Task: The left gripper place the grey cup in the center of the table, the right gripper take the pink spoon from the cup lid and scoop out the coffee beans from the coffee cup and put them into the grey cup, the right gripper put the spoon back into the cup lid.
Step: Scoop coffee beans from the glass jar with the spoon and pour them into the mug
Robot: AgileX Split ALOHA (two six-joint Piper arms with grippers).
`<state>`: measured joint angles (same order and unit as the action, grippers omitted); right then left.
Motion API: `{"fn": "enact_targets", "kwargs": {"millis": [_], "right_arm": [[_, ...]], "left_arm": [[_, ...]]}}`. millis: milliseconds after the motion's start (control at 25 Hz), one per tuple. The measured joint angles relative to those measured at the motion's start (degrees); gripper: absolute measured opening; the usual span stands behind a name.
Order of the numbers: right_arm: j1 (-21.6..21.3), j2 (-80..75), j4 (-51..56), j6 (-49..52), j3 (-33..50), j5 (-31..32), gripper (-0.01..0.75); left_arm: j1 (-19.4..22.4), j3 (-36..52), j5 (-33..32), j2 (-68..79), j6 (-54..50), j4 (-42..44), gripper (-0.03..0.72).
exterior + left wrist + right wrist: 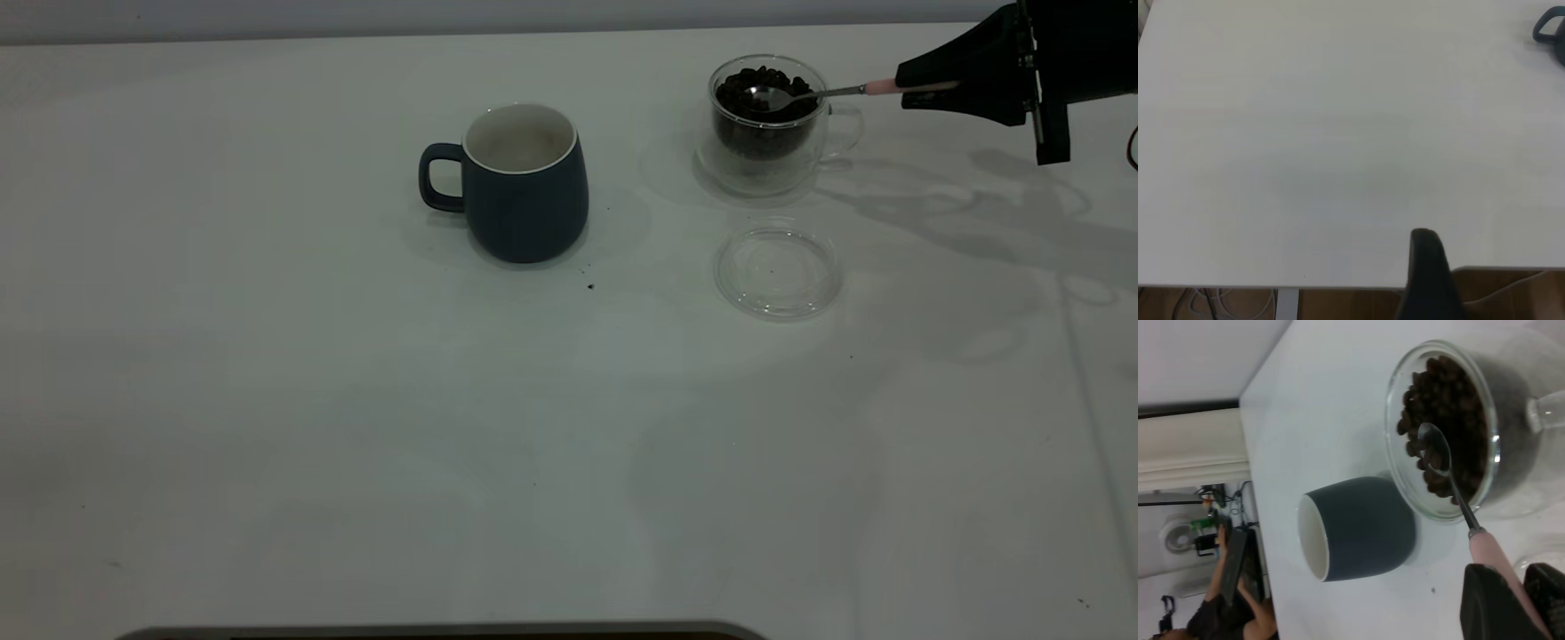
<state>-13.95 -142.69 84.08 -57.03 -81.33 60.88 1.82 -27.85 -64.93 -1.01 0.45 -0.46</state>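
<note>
Resting on coffee beans (1446, 430): pink spoon (1457, 499).

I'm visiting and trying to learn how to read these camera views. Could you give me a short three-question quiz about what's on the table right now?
1. True or false: the pink spoon lies on the cup lid.
2. Where is the spoon's bowl? A) over the coffee beans in the coffee cup; B) inside the grey cup; C) flat on the table.
3. Fill in: the spoon's handle is held by the ___ gripper.

Key:
1. False; the lid is empty and the spoon is held up at the glass cup.
2. A.
3. right; of the left gripper, only one finger shows, near the table edge.
</note>
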Motion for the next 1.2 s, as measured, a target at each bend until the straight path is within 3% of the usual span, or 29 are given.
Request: {"fn": "enact_targets", "kwargs": {"millis": [600, 1200], "right_arm": [[-0.2, 0.0, 3.2, 4.2, 0.0, 4.4, 0.106], [14.0, 0.0, 12.1, 2.7, 0.0, 4.4, 0.106]], "left_arm": [[0.0, 0.0, 0.0, 0.0, 0.0, 0.0, 0.565], [0.0, 0.0, 0.0, 0.0, 0.1, 0.0, 0.565]]}}
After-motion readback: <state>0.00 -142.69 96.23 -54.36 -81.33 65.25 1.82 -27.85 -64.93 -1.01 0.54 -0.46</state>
